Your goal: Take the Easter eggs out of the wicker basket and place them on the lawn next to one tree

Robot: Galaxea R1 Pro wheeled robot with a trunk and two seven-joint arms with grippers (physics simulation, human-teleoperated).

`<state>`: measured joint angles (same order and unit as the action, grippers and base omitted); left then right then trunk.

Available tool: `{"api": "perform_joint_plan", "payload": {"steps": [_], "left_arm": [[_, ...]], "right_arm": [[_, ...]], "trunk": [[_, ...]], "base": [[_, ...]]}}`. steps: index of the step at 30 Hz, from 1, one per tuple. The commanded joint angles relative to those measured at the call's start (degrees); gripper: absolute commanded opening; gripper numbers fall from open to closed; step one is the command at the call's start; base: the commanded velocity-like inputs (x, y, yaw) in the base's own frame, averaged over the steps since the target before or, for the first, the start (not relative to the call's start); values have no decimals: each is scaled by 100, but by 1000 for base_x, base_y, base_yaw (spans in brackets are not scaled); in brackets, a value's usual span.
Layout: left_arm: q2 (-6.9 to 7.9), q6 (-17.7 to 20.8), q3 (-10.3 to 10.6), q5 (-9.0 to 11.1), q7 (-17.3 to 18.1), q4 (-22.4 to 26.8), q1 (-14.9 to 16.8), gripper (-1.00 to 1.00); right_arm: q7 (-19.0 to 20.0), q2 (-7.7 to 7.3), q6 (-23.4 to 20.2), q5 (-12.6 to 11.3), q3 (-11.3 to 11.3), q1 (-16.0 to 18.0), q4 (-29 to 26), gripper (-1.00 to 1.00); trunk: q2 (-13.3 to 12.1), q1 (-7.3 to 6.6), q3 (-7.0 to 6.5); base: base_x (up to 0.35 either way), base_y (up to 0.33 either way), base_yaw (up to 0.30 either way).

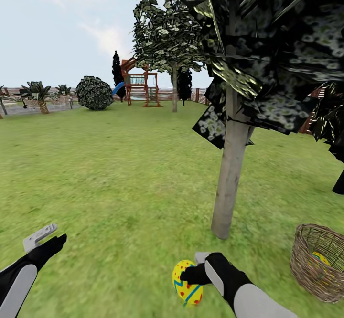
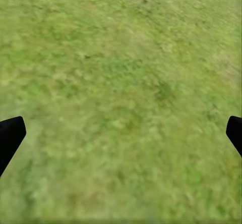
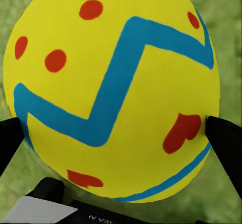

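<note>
Clamped between the black fingertips (image 3: 222, 138) of the right gripper (image 1: 191, 276): a bright yellow Easter egg (image 1: 187, 283) with a blue zigzag band and red hearts and dots, held above the mottled green lawn (image 1: 119, 174), near the foot of the smooth pale grey tree trunk (image 1: 231, 165). Just right of that trunk, a round light-brown wicker basket (image 1: 306, 265) with something yellow inside, too blurred to identify. Left gripper (image 1: 45, 239) spread wide, holding nothing, over bare grass. Broad open lawn ahead and leftward to the far brown fence (image 1: 200, 94).
</note>
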<state>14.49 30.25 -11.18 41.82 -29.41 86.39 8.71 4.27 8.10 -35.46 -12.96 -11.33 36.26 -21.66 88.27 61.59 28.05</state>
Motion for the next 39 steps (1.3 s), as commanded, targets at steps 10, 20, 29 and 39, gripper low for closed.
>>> {"api": "perform_joint_plan", "payload": {"steps": [10, 20, 29, 39], "left_arm": [[1, 22, -7, 77, -40, 9, 13, 100], [1, 24, -7, 89, -39, 17, 17, 100], [20, 29, -24, 104, -33, 62, 10, 100], [23, 1010, -42, 109, -20, 470, -13, 100]], "right_arm": [[-598, 161, -16, -123, -45, 624, -15, -100], [-870, 190, -10, -170, -29, 802, 39, -100], [-871, 190, 0, -165, -39, 804, 17, -100], [-884, 190, -14, -147, -46, 804, 18, -100]], "trunk": [[405, 220, 186], [806, 439, 366], [1167, 637, 527], [1327, 725, 599]], "base": [[0, 0, 0], [0, 0, 0], [0, 0, 0], [0, 0, 0]]}}
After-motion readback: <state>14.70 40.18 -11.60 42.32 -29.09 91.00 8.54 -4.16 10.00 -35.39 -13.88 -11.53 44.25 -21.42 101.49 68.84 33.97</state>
